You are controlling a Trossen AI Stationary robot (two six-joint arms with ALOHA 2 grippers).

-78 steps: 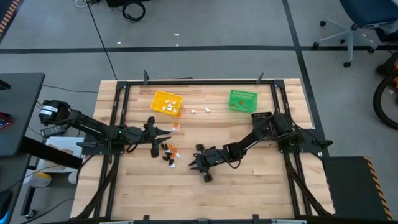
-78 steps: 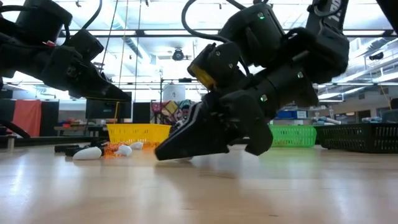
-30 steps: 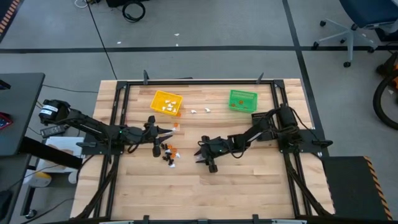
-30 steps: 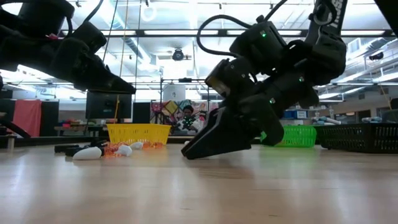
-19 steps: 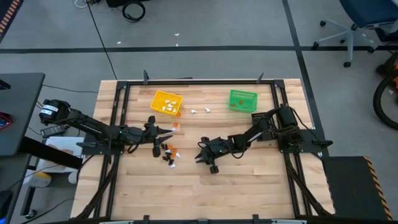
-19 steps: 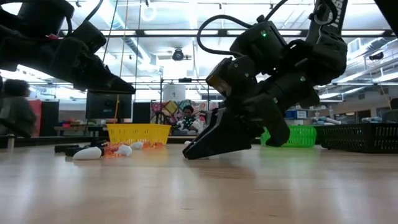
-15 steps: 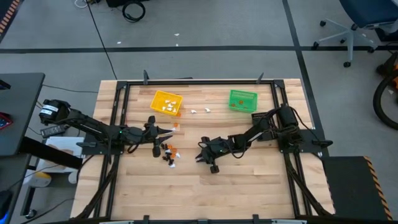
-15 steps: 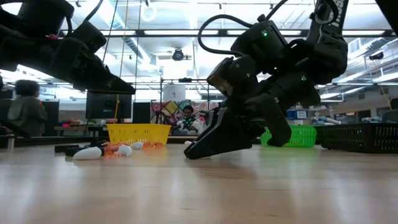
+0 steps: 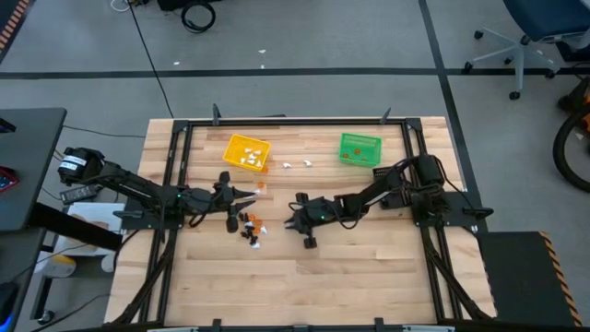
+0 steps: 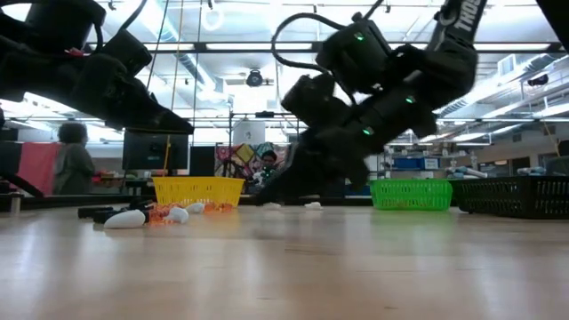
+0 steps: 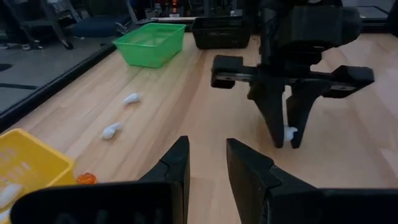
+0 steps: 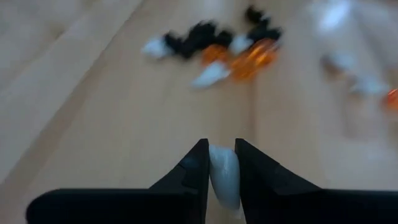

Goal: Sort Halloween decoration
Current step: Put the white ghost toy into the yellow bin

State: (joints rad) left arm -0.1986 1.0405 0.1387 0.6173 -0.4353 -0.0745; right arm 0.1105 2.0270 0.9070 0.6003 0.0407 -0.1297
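Right now the worktop (image 9: 369, 277) is carrying three bins along its far side: a yellow bin (image 9: 246, 151), a green bin (image 9: 359, 148) and a black bin (image 11: 216, 31) beside the green one. Between them and the arms, the right gripper (image 9: 297, 219) is pinching a small white trinket (image 12: 224, 174) between its jaws, its long axis running along the fingers. Judging by that, the yellow bin, already holding white pieces, is lying ahead and to the left of this arm. The left gripper (image 9: 249, 194) is waiting by the pile of remaining trinkets (image 9: 249, 226), its jaws slightly parted and holding nothing.
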